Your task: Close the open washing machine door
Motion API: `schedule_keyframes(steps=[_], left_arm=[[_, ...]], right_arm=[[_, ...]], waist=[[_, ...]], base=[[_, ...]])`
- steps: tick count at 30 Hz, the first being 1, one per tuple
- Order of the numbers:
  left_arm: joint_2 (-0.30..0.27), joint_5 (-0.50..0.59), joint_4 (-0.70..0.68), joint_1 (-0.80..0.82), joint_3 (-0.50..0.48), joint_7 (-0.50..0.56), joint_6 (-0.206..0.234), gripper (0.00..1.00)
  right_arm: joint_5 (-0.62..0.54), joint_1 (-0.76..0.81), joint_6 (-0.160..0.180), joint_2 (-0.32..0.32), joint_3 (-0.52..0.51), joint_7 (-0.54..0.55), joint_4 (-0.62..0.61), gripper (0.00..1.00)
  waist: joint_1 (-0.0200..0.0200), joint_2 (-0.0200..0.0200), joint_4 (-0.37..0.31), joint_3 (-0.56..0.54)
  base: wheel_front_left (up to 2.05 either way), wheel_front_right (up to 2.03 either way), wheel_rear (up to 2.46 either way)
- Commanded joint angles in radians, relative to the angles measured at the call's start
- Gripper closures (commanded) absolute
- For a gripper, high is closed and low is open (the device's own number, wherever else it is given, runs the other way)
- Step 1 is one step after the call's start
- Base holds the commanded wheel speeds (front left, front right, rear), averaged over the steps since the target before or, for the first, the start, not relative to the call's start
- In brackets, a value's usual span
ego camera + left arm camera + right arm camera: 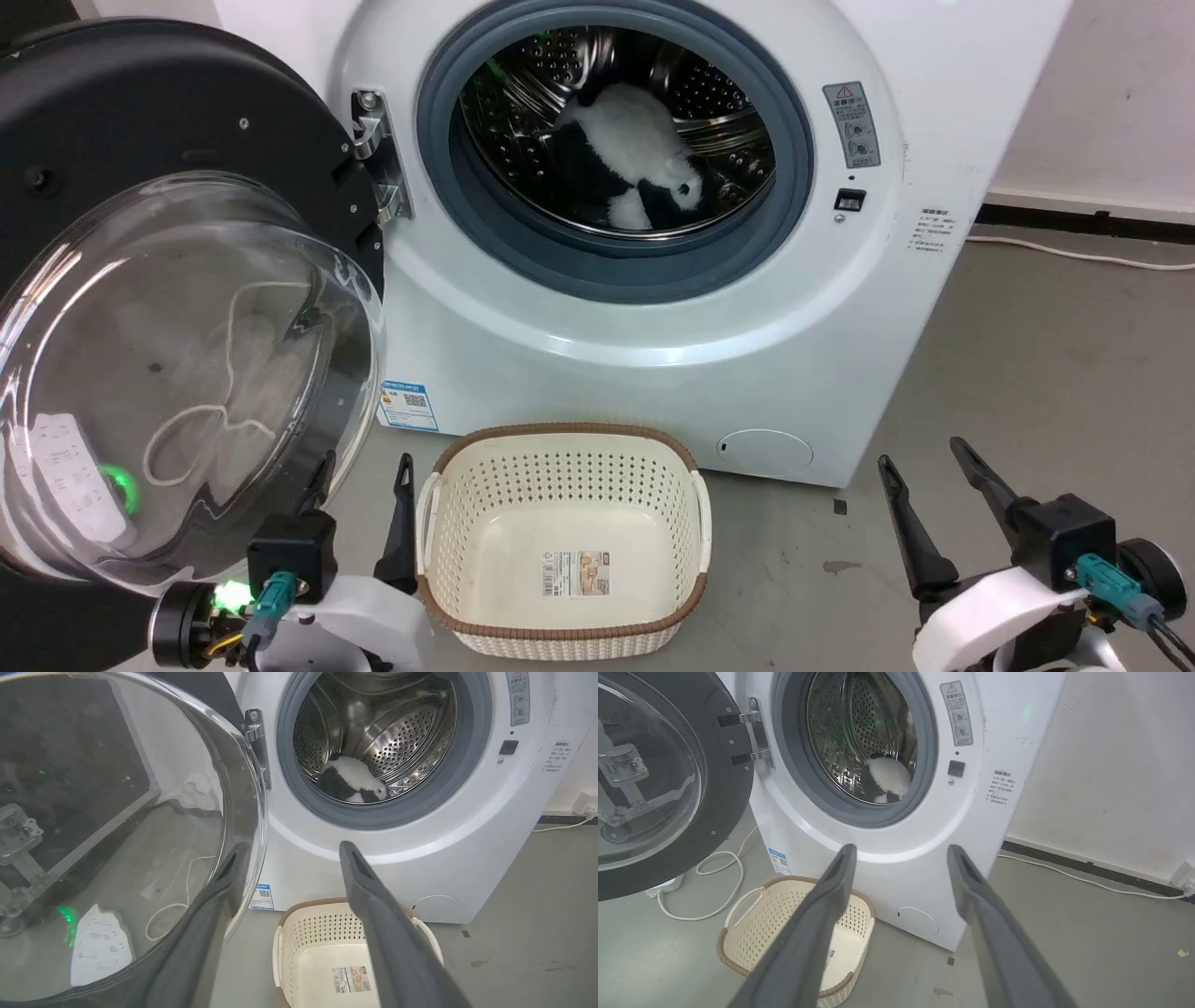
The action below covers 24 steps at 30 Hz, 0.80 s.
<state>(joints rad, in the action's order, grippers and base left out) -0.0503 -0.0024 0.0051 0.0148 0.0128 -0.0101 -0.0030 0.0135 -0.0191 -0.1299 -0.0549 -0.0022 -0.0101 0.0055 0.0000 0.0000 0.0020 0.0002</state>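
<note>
Hanging wide open at your left, the washing machine door (177, 308) stood hinged to the washing machine (653, 355), whose blue label (408, 405) and grey warning sticker (851, 124) were too small to read. On your left gripper (290, 849) and right gripper (901, 849), the fingers were spread, empty.

Glossy glass door (187, 373), SS drum (724, 98)

Left blocked by door (187, 327), swung wide, glass bulging near; left gripper (364, 471) just beside its rim. Near centre taken by basket (560, 431), on floor (1027, 373) before washer (653, 373). Right open: bare floor around right gripper (924, 455) up to washer front. Drum mouth unobstructed; toy (635, 149) lying inside.
</note>
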Motion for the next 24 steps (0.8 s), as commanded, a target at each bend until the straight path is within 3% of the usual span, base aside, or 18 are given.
schedule_keyframes(steps=[1, 24], left_arm=[[-0.002, 0.002, 0.000, 0.001, 0.007, -0.014, 0.005, 0.00], [-0.022, -0.003, -0.012, -0.025, 0.039, -0.064, 0.021, 0.00]], right_arm=[[0.012, 0.013, 0.000, -0.003, -0.003, -0.013, 0.000, 0.00], [0.028, 0.027, 0.000, -0.017, 0.041, -0.064, 0.019, 0.00]], waist=[[0.0000, 0.0000, 0.006, -0.001], [0.0000, 0.0000, 0.134, -0.019]], base=[[0.00, 0.00, 0.00], [0.00, 0.00, 0.00]])
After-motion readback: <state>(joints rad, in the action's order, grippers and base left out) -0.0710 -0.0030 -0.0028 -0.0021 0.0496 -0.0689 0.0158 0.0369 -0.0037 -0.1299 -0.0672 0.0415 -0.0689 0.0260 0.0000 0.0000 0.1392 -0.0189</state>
